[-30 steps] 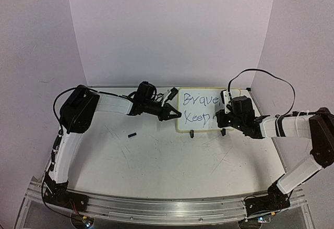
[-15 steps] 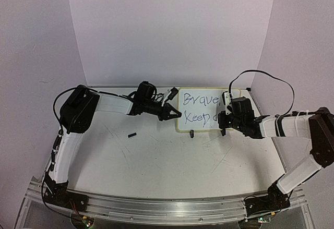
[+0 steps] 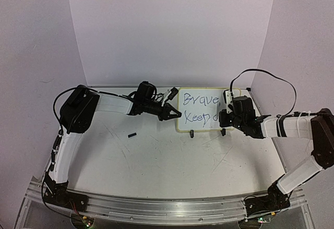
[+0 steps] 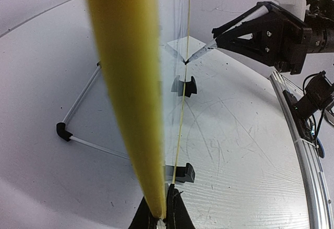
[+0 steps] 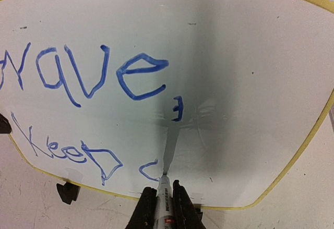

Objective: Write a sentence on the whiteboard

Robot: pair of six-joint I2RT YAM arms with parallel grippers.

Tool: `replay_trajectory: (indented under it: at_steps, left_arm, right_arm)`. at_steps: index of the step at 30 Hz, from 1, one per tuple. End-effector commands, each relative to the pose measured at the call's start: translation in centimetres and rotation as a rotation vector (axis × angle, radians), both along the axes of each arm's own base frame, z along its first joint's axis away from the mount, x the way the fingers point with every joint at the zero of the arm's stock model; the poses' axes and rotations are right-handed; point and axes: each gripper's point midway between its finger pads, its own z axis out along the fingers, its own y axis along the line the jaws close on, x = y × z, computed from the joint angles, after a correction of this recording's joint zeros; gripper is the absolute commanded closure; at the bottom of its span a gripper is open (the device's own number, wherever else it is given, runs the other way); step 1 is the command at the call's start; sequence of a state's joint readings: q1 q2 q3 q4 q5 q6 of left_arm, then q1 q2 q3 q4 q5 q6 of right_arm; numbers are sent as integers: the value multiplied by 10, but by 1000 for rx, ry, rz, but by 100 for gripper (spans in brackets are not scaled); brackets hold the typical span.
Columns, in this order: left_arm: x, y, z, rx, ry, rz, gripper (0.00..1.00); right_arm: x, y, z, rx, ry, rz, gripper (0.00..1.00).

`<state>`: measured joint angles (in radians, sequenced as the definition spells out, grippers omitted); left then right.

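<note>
Two arms at work on the far half of the tabletop (image 3: 167,161), one at each end of the whiteboard (image 3: 201,109).

- Whiteboard: stands on its long near edge at far right of centre, written face toward the arms. Two black clip feet (image 3: 192,133) under the near edge, touching the tabletop. Cream-yellow rim all round.
- Left end effector (image 4: 162,213): fingers closed tight on the board's left edge, yellow rim pinched between them. The left wrist view looks straight along that rim.
- Right end effector (image 5: 163,190): fingers clamped on a marker (image 5: 163,205) and pointed at the lower right part of the written face. The marker tip meets the board just beside a short blue curved stroke.
- Writing, blue ink: top line reads "Brave" with a small mark after it. The second line reads "Keep", then the curved stroke, an unfinished letter. Right part of the board is bare white.
- Behind the board, seen from the left wrist: thin wire frame (image 4: 63,131) with a black corner piece, lying on the tabletop.
- Small dark oblong item (image 3: 132,134) on the tabletop, left of the board and well apart from it; too small to identify.
- Tabletop white, heavily scratched.
</note>
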<state>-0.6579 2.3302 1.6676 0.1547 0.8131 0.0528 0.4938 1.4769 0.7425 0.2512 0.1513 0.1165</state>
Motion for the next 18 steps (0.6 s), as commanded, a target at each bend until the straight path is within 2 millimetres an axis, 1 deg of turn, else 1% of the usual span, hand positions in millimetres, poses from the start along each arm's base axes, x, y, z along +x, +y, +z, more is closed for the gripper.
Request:
replay_trajectory:
  at_steps: [1,5,10,15,18]
  left_arm:
    - [18,24,-63,196,26,124,100]
    - [18,24,-62,195,25,124,100]
    - [17,24,-64,198,29,122,100]
    - [17,24,-62,196,25,123,100]
    - [17,24,-62,197,26,124,100]
  right_arm:
    - [18,-5,54,35,-155,-56,100]
    - [19,-4,53,36,-153,-51,100]
    - [21,9,49,56,-136,4,100]
    - [22,11,52,72,-144,7,100]
    - [23,6,44,59,-126,-21,100]
